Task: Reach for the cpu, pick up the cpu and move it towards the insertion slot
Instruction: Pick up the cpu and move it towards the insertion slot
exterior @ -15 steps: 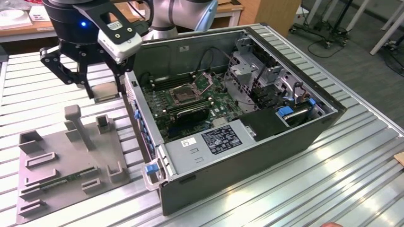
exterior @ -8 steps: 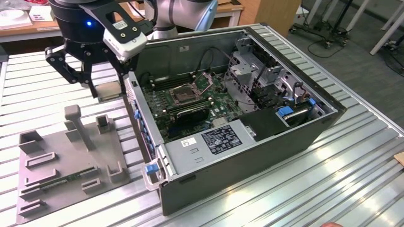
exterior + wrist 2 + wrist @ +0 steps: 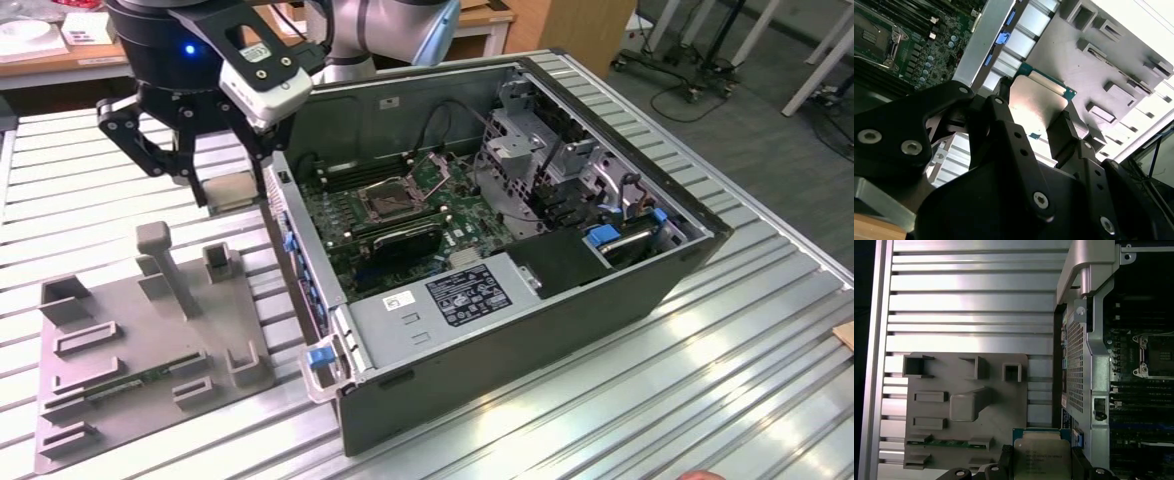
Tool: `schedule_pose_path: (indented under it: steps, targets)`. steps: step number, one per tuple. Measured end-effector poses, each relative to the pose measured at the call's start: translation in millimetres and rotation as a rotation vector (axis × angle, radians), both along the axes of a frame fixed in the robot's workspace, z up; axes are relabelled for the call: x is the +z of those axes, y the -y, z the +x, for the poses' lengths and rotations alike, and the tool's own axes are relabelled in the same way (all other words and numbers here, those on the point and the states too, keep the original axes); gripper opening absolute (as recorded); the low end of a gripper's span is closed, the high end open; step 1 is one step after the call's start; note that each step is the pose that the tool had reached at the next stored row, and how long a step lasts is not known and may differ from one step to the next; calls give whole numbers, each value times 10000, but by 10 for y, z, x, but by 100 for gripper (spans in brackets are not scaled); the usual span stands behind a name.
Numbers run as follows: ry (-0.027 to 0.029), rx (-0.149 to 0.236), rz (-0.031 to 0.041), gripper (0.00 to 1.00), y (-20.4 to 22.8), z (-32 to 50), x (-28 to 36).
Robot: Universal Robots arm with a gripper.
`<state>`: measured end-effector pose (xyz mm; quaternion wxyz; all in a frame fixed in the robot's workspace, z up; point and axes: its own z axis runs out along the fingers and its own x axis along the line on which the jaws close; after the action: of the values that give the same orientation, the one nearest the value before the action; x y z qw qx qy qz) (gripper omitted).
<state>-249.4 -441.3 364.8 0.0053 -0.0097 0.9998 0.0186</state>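
My gripper (image 3: 227, 182) hangs above the slatted table, just off the open computer case's wall on the exterior view's left, between the case and the grey fixture plate. It is shut on the cpu (image 3: 231, 191), a flat square chip with a silver-grey top. Both wrist views show the cpu (image 3: 1036, 107) (image 3: 1041, 455) clamped between the black fingers (image 3: 999, 125) (image 3: 1004, 462). The insertion slot (image 3: 391, 200) (image 3: 1156, 352) (image 3: 869, 35), a square socket with a silver frame, lies on the green board inside the case, to the exterior view's right of the gripper.
The case (image 3: 534, 320) lies open on its side, with drive cages, cables and a power supply around the board. A grey fixture plate (image 3: 134, 330) (image 3: 964, 405) with upright posts holds a green memory stick (image 3: 134, 383). The case wall (image 3: 1089, 340) stands between gripper and socket.
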Motion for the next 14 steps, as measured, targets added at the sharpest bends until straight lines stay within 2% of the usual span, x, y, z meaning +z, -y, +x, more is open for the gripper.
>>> schedule_pose_path:
  steps: [14]
  targets:
    - [0, -2, -1, 54, 0, 155, 0]
